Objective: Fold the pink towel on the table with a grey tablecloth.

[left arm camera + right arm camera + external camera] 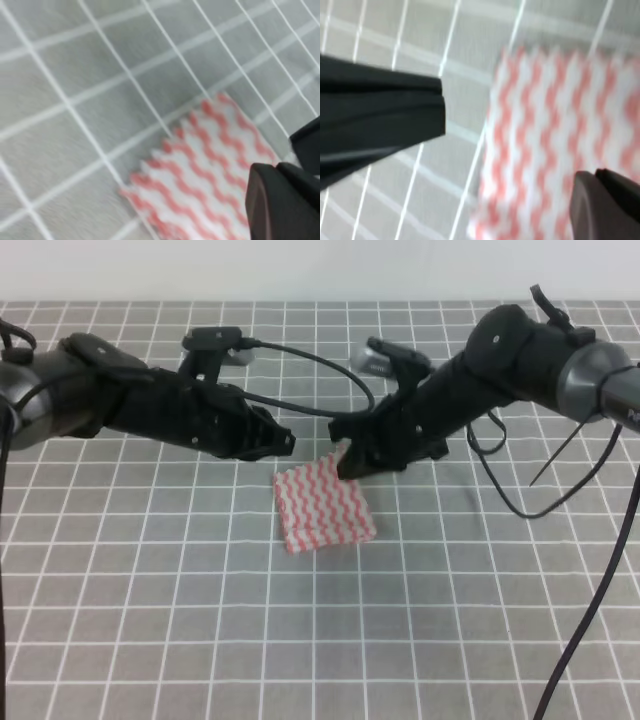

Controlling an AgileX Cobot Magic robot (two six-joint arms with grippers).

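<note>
Pale wall (pixel 300 268) band along the far edge, perhaps white, soft even light, no strong shadows

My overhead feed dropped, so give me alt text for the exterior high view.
A pink towel lies on the grey gridded tablecloth, its far corner flat beside the right gripper. The left gripper hangs just left of that corner.

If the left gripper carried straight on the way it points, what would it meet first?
Most likely the right gripper, which sits close ahead of the left gripper above the pink towel; depth between them is unclear.
</note>
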